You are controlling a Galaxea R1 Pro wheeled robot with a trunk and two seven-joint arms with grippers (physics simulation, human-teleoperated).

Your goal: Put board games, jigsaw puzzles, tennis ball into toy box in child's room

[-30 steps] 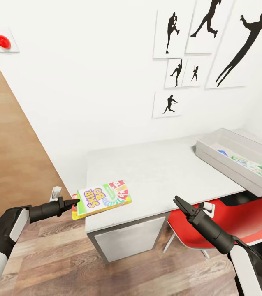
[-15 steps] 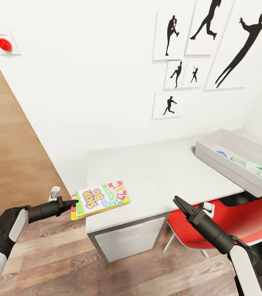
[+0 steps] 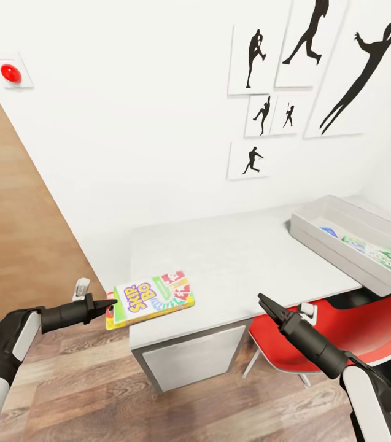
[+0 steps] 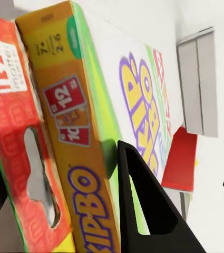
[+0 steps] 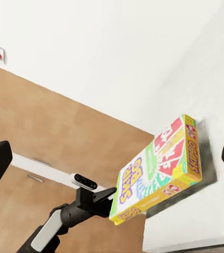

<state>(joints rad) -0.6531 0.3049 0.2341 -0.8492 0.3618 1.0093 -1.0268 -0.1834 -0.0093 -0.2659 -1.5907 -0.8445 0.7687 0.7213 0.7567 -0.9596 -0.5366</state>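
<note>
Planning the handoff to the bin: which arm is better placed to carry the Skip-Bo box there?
Left. Its end effector already grips the board game at the table corner; the right end effector hangs open off the table's edge.

The yellow, green and red printed board game box (image 3: pixel 151 298), gripped by the left gripper (image 3: pixel 110 301), now overhangs the grey desk's (image 3: pixel 238 258) front-left corner slightly further.

We read "SKIP-BO" in purple-edged yellow letters across the cover of the board game (image 3: pixel 151 298), low and left of centre in the head view. In the left wrist view, its yellow side (image 4: pixel 69 153) carries "…P-BO", small red cards numbered "12" and "10", and "2-6".
</note>
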